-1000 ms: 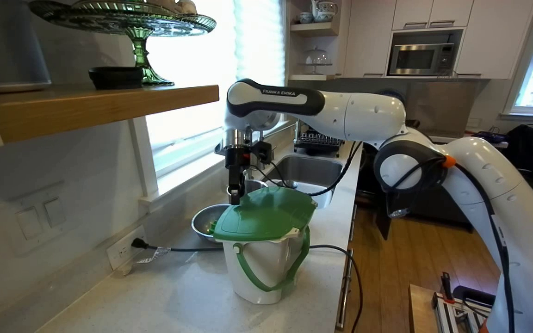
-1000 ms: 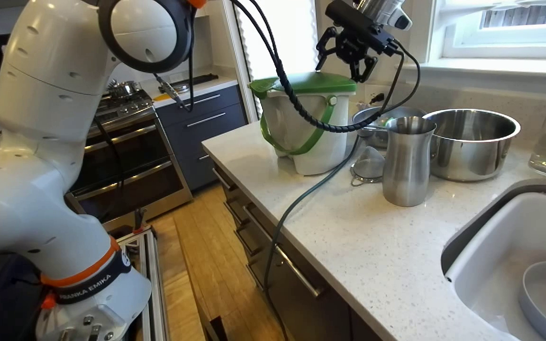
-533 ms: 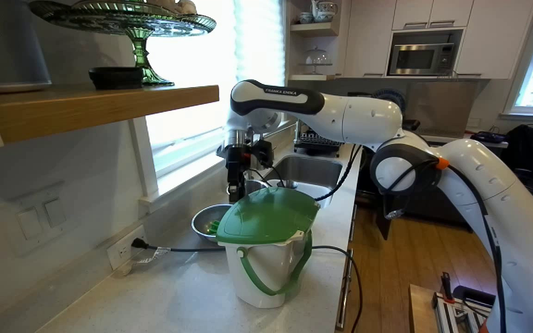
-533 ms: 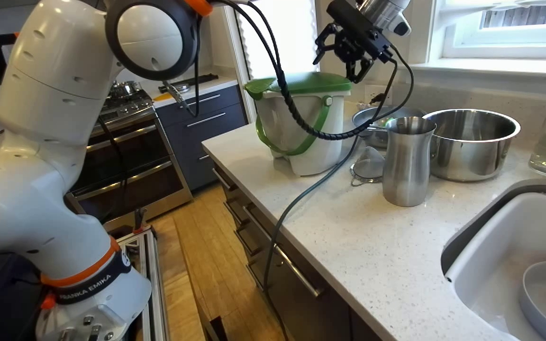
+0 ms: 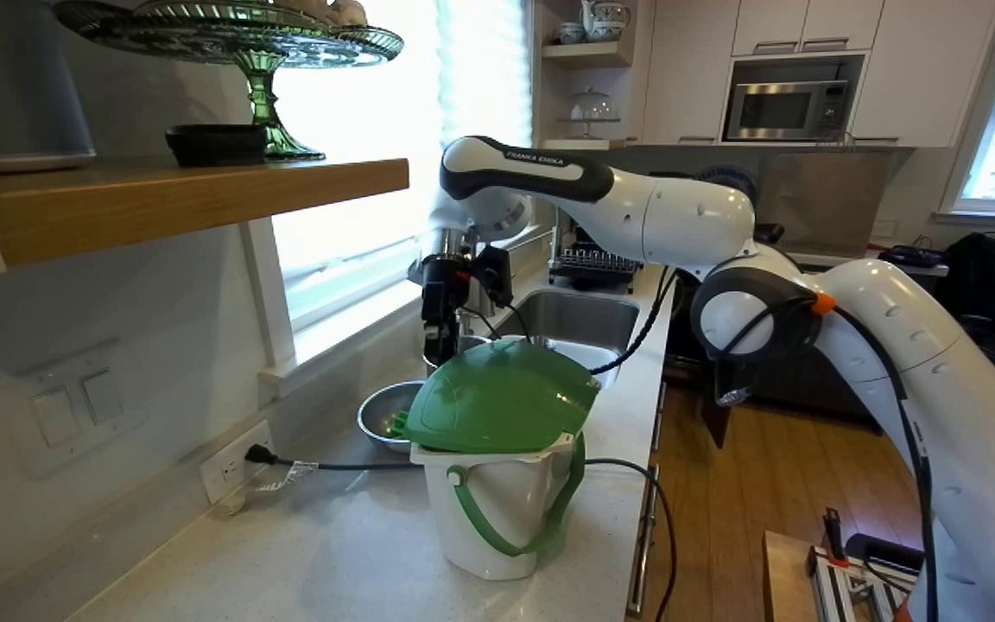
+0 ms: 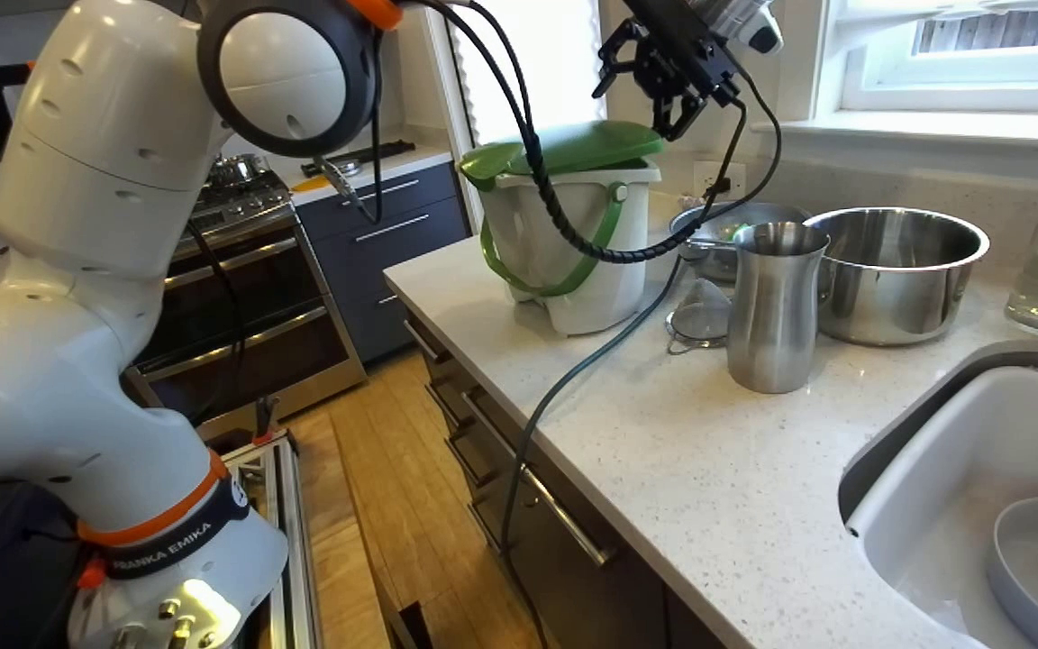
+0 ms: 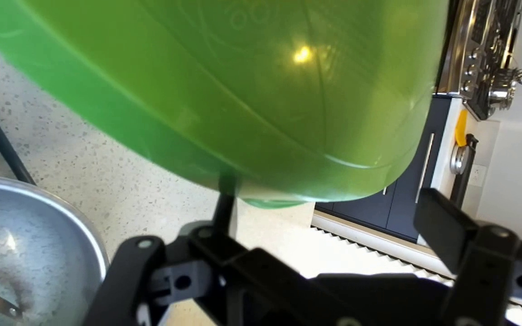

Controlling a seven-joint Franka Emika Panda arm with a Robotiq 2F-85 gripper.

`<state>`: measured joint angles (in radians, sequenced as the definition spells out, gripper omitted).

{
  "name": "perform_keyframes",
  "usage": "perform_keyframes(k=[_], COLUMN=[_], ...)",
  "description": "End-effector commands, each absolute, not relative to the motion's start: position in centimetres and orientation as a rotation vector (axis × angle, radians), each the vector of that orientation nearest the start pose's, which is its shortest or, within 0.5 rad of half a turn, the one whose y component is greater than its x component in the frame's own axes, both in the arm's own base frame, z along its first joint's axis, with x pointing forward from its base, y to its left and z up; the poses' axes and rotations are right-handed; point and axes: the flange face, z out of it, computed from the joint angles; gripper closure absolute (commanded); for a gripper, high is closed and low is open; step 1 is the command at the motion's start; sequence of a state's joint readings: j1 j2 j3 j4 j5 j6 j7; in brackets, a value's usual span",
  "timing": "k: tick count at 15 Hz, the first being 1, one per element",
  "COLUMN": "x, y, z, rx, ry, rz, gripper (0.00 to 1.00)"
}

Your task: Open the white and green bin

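Standing upright on the counter (image 5: 316, 553), the white/green bin (image 5: 497, 497) is showing nearest in an exterior view, its lid (image 5: 502, 402) slanting up w/ a gap nr the gripper (image 6: 632, 115), which is hanging w/ jaws spread apart. A metal bowl (image 5: 383, 403) is sitting just behind; sink (image 5: 579, 315), then microwave (image 5: 771, 111), are showing farther bk.

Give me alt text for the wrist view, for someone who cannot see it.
A glossy green bin lid fills most of the top, with one finger of the open black end effector at its lower edge. A metal bowl sits lower left on a speckled countertop; dark drawers show at right.
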<state>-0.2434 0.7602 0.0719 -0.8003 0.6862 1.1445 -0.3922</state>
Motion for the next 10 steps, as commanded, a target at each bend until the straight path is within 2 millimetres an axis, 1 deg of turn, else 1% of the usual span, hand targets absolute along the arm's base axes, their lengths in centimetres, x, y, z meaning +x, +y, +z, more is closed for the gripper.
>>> perform_keyframes(k=[1, 5, 10], x=[69.6, 69.1, 68.1], y=[-6.0, -6.3, -6.2], z=[50.7, 52.6, 55.0], rx=[-2.255, -2.271, -2.278], ry=[-0.413, -0.455, -0.528], rz=[0.22, 0.196, 0.178], gripper=[0.0, 0.0, 0.0])
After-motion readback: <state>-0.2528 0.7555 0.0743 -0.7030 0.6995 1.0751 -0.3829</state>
